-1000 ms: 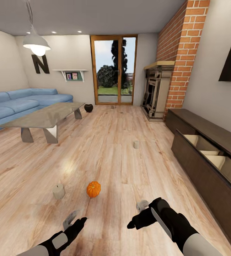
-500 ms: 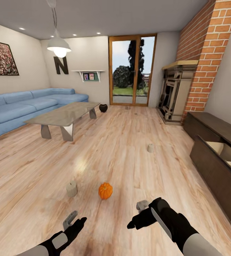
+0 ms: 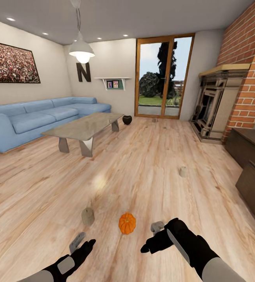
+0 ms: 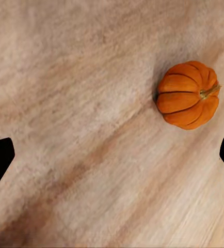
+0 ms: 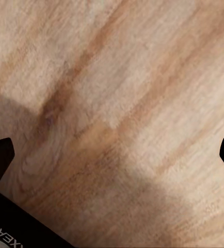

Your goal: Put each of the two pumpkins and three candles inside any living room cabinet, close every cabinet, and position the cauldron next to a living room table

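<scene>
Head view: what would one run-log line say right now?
small orange ribbed pumpkin on wood floor | left claw open, empty | right claw open, empty | grey-brown stubby candle beside pumpkin

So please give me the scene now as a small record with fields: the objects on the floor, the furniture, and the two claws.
pumpkin: small orange ribbed pumpkin on the wooden floor, in front of both claws
candles: grey-brown stubby candle left of the pumpkin; pale candle farther, to the right
cauldron: round black pot beyond the grey stone-look coffee table
cabinet: dark brown low cabinet at right
left claw: open, empty
right claw: open, empty
</scene>
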Tool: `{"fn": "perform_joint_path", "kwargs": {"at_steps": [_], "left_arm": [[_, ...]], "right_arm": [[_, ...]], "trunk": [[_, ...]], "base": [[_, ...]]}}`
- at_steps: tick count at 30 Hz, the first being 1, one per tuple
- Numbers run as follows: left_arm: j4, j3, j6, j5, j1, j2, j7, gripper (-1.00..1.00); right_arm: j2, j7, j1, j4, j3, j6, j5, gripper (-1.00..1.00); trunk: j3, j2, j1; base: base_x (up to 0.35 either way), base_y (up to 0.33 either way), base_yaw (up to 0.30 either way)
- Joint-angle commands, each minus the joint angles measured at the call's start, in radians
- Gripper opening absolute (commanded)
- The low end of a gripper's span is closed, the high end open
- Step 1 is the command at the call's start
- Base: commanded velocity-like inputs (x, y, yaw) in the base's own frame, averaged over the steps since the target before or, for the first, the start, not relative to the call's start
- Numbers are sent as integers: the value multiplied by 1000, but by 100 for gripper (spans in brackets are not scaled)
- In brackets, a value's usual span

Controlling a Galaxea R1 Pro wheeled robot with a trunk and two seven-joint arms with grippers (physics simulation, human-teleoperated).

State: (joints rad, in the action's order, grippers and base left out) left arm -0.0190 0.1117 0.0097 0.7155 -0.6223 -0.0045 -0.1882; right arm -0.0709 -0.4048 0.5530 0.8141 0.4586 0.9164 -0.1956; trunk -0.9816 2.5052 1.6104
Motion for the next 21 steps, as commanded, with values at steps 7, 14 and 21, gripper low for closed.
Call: {"fn": "perform_joint_path", "kwargs": {"at_steps": [7, 14, 21], "left_arm": [[1, 8, 1, -1, -1, 0, -4, 100], [-3, 6, 1, -3, -1, 0, -6, 100], [-11, 3, 2, -8, 0, 0, -19, 100]], "right_arm": [[-1, 3, 1, -12, 4, -8, -7, 100], [2, 3, 1, -93, 14, -86, -8, 100], [4, 2, 1, -112, 25, -108, -10, 100]], "trunk": [[-1, 0, 0], [-1, 0, 0], [-1, 0, 0]], "base": [[328, 53, 15], [58, 2, 0], [2, 0, 0]]}}
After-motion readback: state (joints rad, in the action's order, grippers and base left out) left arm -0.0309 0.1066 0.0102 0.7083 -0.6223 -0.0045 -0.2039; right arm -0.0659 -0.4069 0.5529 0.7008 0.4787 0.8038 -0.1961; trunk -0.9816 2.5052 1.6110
